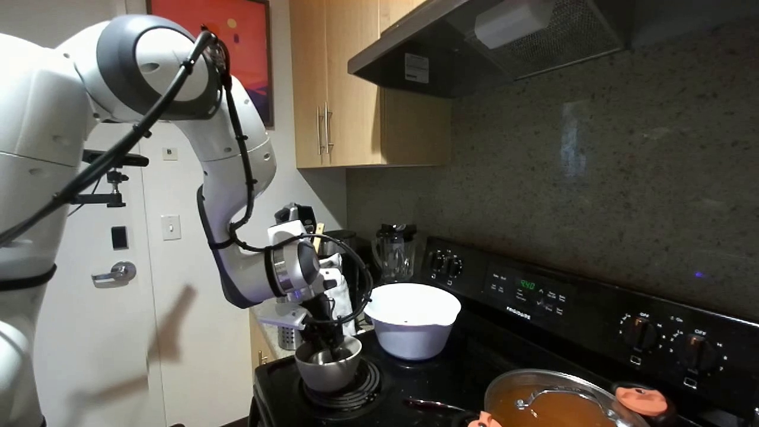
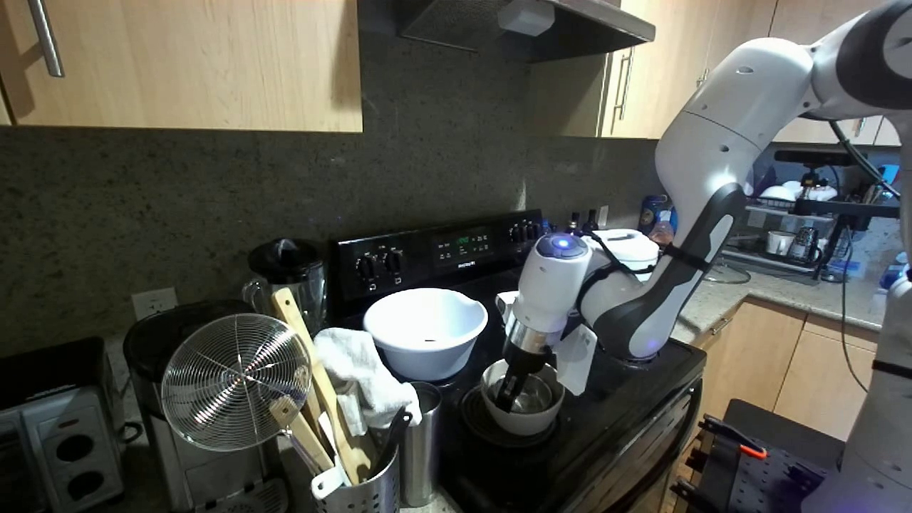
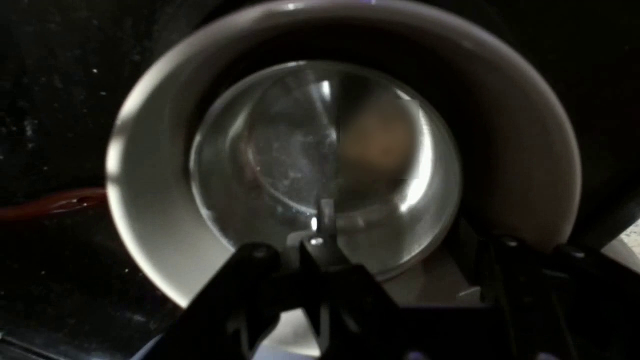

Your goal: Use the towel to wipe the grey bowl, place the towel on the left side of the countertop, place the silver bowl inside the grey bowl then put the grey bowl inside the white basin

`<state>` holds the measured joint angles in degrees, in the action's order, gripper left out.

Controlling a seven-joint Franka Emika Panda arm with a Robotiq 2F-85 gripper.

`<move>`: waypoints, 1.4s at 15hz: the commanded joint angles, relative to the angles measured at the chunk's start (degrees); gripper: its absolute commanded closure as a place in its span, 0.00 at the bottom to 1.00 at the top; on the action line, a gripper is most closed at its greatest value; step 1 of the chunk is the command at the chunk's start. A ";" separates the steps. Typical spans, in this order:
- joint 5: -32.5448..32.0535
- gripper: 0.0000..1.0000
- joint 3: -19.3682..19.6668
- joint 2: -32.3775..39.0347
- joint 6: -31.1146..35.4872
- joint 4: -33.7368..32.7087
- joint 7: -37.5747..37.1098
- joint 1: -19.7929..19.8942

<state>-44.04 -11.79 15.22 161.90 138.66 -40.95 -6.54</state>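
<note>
In an exterior view, the grey bowl (image 1: 328,378) stands upright on a coil burner (image 1: 350,401) of the stove (image 1: 409,379). The gripper (image 1: 332,353) points down into it and covers a good part of the silver bowl (image 1: 321,357), which is inside the grey bowl. The white basin (image 1: 413,344) stands near the grey bowl, toward the control panel (image 1: 528,296). A glass-lidded pot (image 1: 551,412) is well apart from the grey bowl, and a dark red handle (image 1: 436,405) lies between the two.

In an exterior view, the white towel (image 2: 363,370) hangs among wooden utensils (image 2: 320,385) and by a steel cylinder (image 2: 423,445), near the grey bowl. A wire skimmer (image 2: 236,382) and a blender (image 2: 296,274) are farther from the grey bowl. The robot's wrist (image 2: 545,299) stands over the grey bowl and hides a part of its rim.

In the wrist view, the fingers (image 3: 320,256) are spread apart: one is over the hollow of the silver bowl, the other at its outer side, toward the wall of the grey bowl. Whether they touch the silver bowl cannot be told.
</note>
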 commanded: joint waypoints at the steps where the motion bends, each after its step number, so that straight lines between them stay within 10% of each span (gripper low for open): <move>1: -0.95 0.09 1.09 0.23 -0.08 -1.31 -2.39 -0.67; 21: 11.30 0.00 -4.60 -9.47 -6.90 0.58 1.74 -0.98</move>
<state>-35.93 -14.50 9.13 159.03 137.72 -40.36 -6.77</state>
